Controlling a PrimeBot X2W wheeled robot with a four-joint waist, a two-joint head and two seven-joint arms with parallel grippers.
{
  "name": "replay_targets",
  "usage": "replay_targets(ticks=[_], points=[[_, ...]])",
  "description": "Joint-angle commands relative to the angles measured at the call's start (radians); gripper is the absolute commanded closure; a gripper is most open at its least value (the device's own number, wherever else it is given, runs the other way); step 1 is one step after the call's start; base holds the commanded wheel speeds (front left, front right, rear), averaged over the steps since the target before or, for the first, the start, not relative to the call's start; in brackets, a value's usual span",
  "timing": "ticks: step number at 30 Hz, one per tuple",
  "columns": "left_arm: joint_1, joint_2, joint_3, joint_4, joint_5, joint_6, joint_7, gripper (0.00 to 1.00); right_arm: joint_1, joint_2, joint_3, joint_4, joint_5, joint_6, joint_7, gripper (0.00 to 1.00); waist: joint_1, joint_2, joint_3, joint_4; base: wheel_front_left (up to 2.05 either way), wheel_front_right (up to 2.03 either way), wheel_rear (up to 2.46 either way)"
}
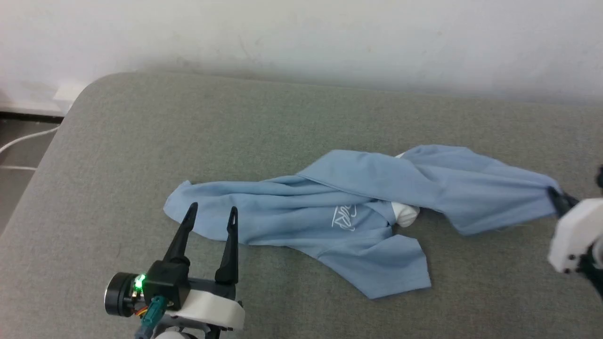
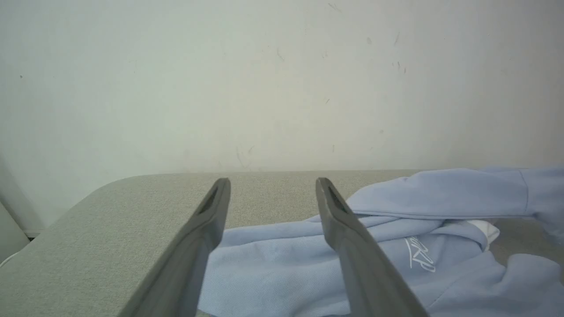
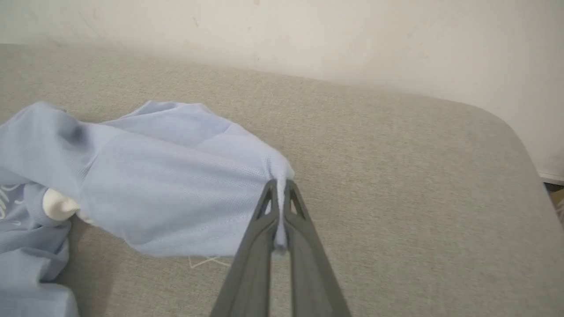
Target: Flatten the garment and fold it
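Note:
The garment (image 1: 339, 212) is a light blue polo shirt lying crumpled across the grey padded surface (image 1: 188, 132), with a bit of white collar (image 1: 405, 214) showing near its middle. My right gripper (image 1: 558, 200) is at the far right, shut on the garment's right corner; the right wrist view shows the blue cloth (image 3: 176, 193) pinched between the closed fingers of that gripper (image 3: 278, 193). My left gripper (image 1: 212, 214) stands open at the garment's left end, its fingertips over the cloth edge. In the left wrist view the garment (image 2: 396, 255) lies beyond and right of the spread fingers (image 2: 339, 229).
A pale wall (image 1: 301, 37) runs behind the surface. The surface's rounded left corner (image 1: 89, 89) drops to a floor with a white cable (image 1: 23, 139). Bare grey padding surrounds the garment on all sides.

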Motion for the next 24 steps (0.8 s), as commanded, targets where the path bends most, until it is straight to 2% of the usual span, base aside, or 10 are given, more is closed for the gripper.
replay_targets(ticks=[1,6,10,13,14,15,16,20,24], points=[[0.009,-0.003,0.003,0.002,0.008,-0.007,-0.005,0.00,0.030,-0.016,-0.032,-0.037,-0.018,-0.002,0.017,1.00,0.0000,0.0000,-0.019,-0.022,0.00,0.00,0.00],[0.013,-0.006,0.016,-0.005,0.005,-0.010,-0.005,0.00,0.111,-0.040,-0.155,-0.122,-0.067,-0.002,0.100,1.00,0.0000,0.0000,-0.006,-0.035,0.00,0.00,0.00],[0.005,-0.007,0.028,-0.004,0.005,-0.016,-0.005,0.00,0.158,-0.049,-0.235,-0.085,-0.103,-0.002,0.118,1.00,0.0000,0.0000,0.008,-0.042,0.00,0.00,0.00],[-0.008,-0.009,0.032,0.001,0.005,-0.020,-0.005,0.00,0.166,-0.030,-0.272,-0.033,-0.125,-0.002,0.114,1.00,0.0000,0.0000,0.017,-0.045,0.00,0.00,0.00],[-0.012,-0.010,0.032,0.002,0.005,-0.021,-0.005,0.00,0.163,-0.024,-0.277,-0.019,-0.133,-0.002,0.105,0.93,0.0000,0.0000,0.019,-0.046,0.00,0.00,0.00],[-0.014,-0.010,0.031,0.003,0.005,-0.023,-0.005,0.00,0.158,-0.017,-0.278,-0.008,-0.144,-0.002,0.086,0.16,0.0000,0.0000,0.019,-0.048,0.00,0.00,0.00],[-0.016,-0.011,0.028,0.004,0.006,-0.025,-0.005,0.00,0.150,-0.006,-0.279,0.002,-0.151,-0.002,0.064,0.00,0.0000,0.0000,0.019,-0.050,0.00,0.00,0.00],[-0.013,-0.013,0.025,0.010,0.006,-0.031,-0.005,0.00,0.107,0.029,-0.246,0.007,-0.144,-0.002,-0.043,0.00,0.0000,0.0000,0.003,-0.062,0.00,0.00,0.00],[-0.002,-0.015,0.022,0.011,-0.009,-0.045,-0.005,0.00,0.078,0.061,-0.197,-0.043,-0.108,-0.002,-0.188,0.00,0.0000,0.0000,-0.020,-0.077,0.00,0.00,0.00]])
